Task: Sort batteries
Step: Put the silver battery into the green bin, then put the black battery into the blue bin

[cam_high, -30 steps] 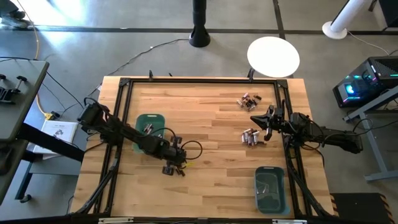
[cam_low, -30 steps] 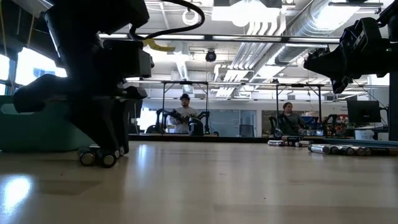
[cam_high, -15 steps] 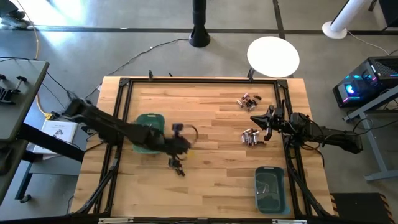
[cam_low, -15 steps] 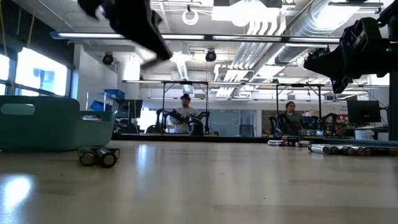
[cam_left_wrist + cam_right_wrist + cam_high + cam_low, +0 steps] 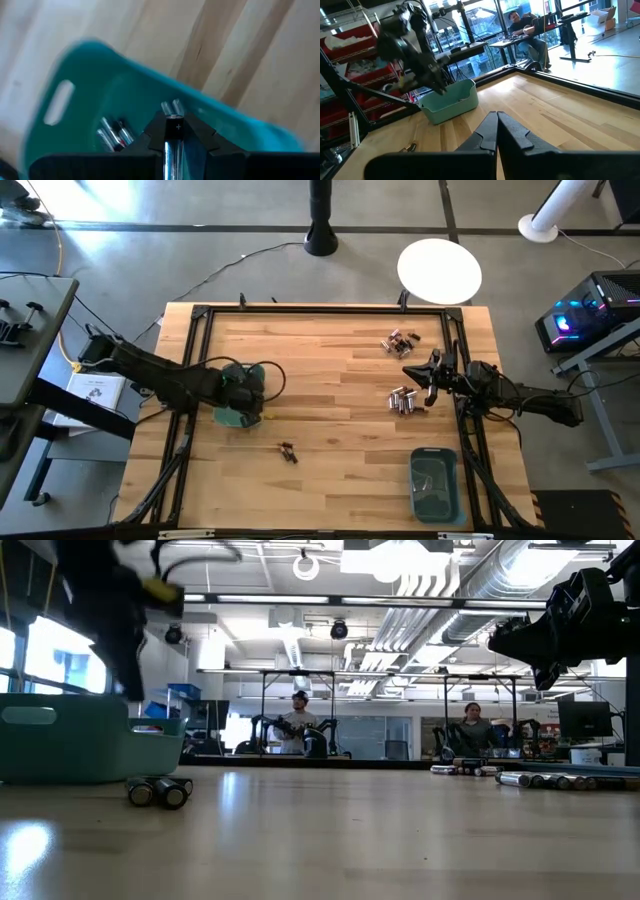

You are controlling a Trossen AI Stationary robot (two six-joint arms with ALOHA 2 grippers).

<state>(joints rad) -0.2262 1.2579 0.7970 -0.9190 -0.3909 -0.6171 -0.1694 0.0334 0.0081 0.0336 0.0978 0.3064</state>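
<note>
My left gripper [image 5: 249, 398] hangs over the left teal bin [image 5: 226, 417], shut on a silvery battery [image 5: 174, 149] that stands out between its fingers. Several batteries [image 5: 112, 134] lie inside that bin. A few batteries [image 5: 288, 451] remain on the wood in front of it, also seen as batteries [image 5: 158, 790] in the low view. My right gripper [image 5: 425, 376] hovers at the right, shut and empty, beside a row of batteries [image 5: 403, 400]. Another cluster of batteries [image 5: 398, 341] lies farther back.
A second teal bin [image 5: 434, 483] stands at the front right. A black frame [image 5: 320, 309] runs around the table's edge. A white round stool [image 5: 439, 270] is behind the table. People sit at desks far across the room [image 5: 297, 725].
My left arm rose from the batteries on the middle of the table and swung left over the teal bin, carrying one battery. The right arm stayed put.
</note>
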